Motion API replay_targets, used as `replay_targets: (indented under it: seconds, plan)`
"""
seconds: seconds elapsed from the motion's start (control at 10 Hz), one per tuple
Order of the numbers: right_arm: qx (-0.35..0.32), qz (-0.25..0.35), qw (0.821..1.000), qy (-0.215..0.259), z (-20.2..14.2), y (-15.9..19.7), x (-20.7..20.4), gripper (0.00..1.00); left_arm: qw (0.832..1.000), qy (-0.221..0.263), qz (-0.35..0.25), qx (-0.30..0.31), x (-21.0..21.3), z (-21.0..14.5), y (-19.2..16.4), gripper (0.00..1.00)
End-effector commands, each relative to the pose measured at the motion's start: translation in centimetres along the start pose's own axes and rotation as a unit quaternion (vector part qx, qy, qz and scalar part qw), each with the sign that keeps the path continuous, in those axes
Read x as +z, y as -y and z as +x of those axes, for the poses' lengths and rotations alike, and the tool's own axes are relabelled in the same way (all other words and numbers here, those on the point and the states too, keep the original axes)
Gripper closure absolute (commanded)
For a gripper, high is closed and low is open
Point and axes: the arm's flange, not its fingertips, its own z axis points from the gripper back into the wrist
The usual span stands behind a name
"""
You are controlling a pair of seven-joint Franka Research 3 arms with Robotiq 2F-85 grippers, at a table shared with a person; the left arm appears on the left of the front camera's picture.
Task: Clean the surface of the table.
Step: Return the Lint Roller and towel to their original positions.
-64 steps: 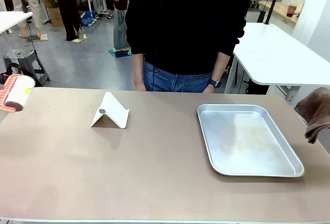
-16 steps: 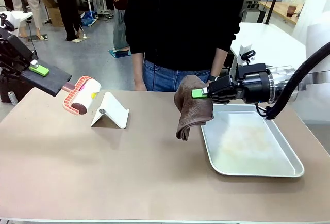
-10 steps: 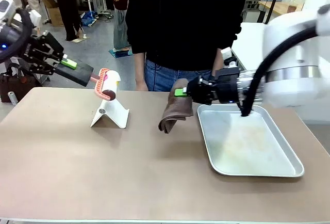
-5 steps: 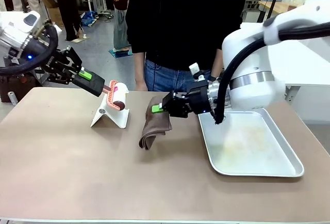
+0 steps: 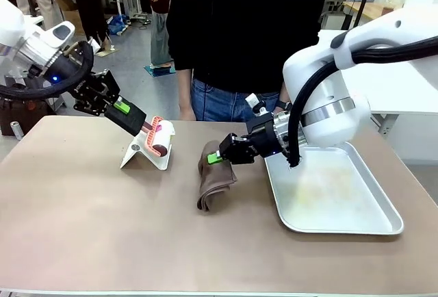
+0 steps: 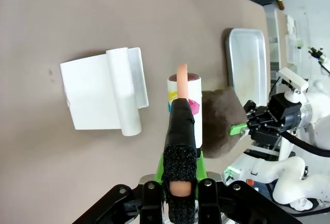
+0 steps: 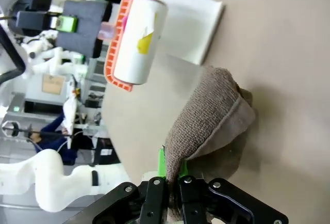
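White stand [image 5: 146, 150], silver tray [image 5: 328, 186] on table [image 5: 102, 228].

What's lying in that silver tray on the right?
The tray looks empty, with just faint smudges on its bare bottom. Its far-left corner sits behind the right arm, so that corner cannot be checked.

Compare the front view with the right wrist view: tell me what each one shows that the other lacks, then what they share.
Front view alone: the silver tray on the table, the person standing at the far side, and the right gripper seen from outside, shut on the brown cloth.

Right wrist view alone: the lint roller's white paper face with its yellow mark, framed in orange.

Both: the cloth, the roller held by the left gripper, and the white stand beside it.
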Motion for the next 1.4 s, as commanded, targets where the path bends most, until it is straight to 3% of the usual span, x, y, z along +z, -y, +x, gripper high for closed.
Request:
replay_targets:
  seconds: [0.0, 0.6, 1.3]
  plan:
    - [-0.001, -0.074, 0.997, -0.007, 1.3, -0.5, -0.5, 0.93, 1.000, -0.002, 0.015, -0.009, -0.7, 0.7, 0.4, 0.77]
    - [0.018, -0.229, 0.973, -0.016, 2.1, 0.0, -0.7, 0.93, 1.000, -0.006, 0.025, -0.004, -1.2, 0.7, 0.6, 0.77]
    - [0.039, -0.333, 0.941, -0.048, 2.4, -0.2, -1.1, 0.93, 0.999, -0.001, 0.039, 0.006, -1.9, 1.2, 0.6, 0.77]
